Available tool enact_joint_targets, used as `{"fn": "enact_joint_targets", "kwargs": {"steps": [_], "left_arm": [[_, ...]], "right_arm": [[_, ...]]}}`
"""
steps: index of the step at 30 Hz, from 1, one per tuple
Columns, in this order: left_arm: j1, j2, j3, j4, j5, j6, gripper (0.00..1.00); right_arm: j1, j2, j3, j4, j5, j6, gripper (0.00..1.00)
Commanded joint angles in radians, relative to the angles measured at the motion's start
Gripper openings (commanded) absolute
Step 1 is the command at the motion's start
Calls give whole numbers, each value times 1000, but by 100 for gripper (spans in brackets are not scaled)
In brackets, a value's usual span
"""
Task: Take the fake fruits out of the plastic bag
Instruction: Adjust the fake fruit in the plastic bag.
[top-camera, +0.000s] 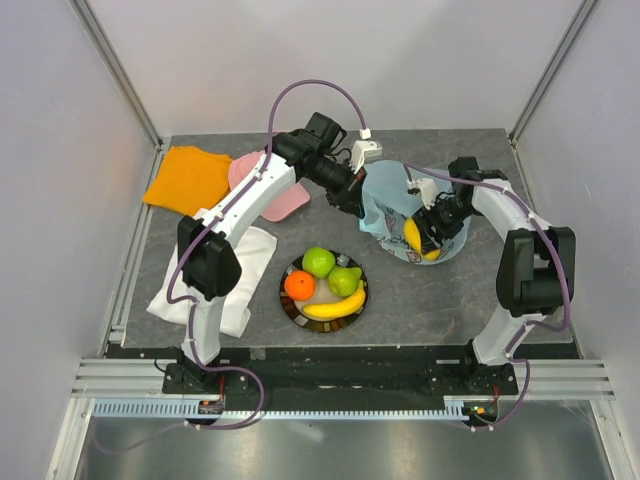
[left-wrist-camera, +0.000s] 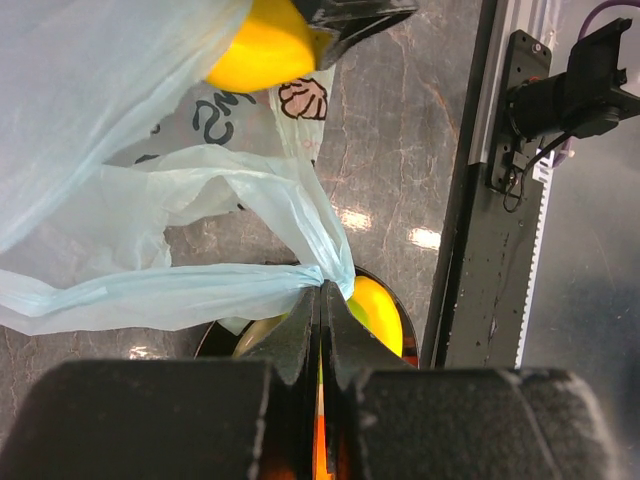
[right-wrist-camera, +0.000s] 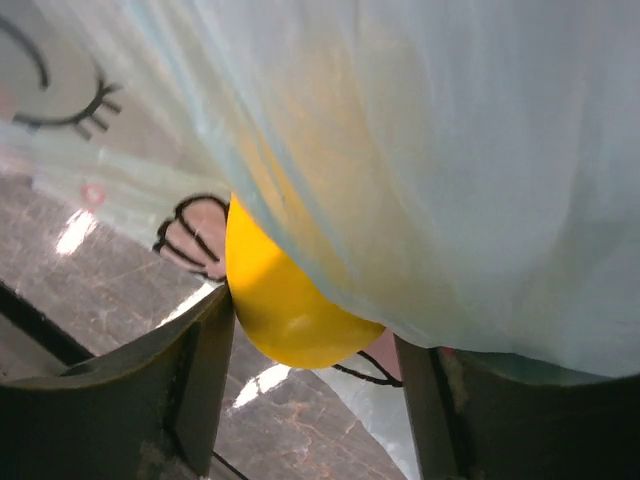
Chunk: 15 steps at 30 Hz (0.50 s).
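The light-blue plastic bag (top-camera: 385, 195) hangs lifted at the back right of the table. My left gripper (top-camera: 355, 208) is shut on a bunched strip of its edge (left-wrist-camera: 322, 285) and holds it up. My right gripper (top-camera: 425, 240) reaches into the bag's mouth and is open around a yellow oval fruit (top-camera: 412, 238). In the right wrist view this fruit (right-wrist-camera: 280, 300) sits between the fingers, pressed against the left one, and the bag (right-wrist-camera: 450, 150) drapes over its top. On the dark plate (top-camera: 290, 308) lie a green apple (top-camera: 318, 261), a pear (top-camera: 345, 280), an orange (top-camera: 299, 285) and a banana (top-camera: 335, 307).
A white folded cloth (top-camera: 220, 280) lies left of the plate under the left arm. An orange cloth (top-camera: 188, 178) and a pink item (top-camera: 262, 180) lie at the back left. Metal rails run along the near edge.
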Motion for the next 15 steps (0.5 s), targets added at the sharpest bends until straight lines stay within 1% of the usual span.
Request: {"fn": "enact_joint_targets", "kwargs": {"steps": [1,2,3,6,7,9,12,13,15], "left_arm": [[-1,-11,11,12,36,10,2],[-1,-11,14,12,38,10,2],[-1,-10,16,12,39,9,2],[0,-11,16,12,38,9,1],[0,-13,17,14,39,10,2],[0,-11,17,12,41,9,2],[0,-10,17,12,44,7,2],[0,-7,17,14,45,7,2],[0,-5,20,12,50,4,2]], "right_arm": [[7,95,39,56,75,56,78],[4,126,52,53,92,73,85],[4,132,61,45,115,91,98],[2,91,104,-25,134,94,98],[1,68,114,-69,131,73,98],[-1,-10,159,-116,123,44,98],[-1,-92,219,-203,76,-36,98],[2,-121,236,-237,27,-68,98],[10,-141,236,-246,-26,-93,98]]}}
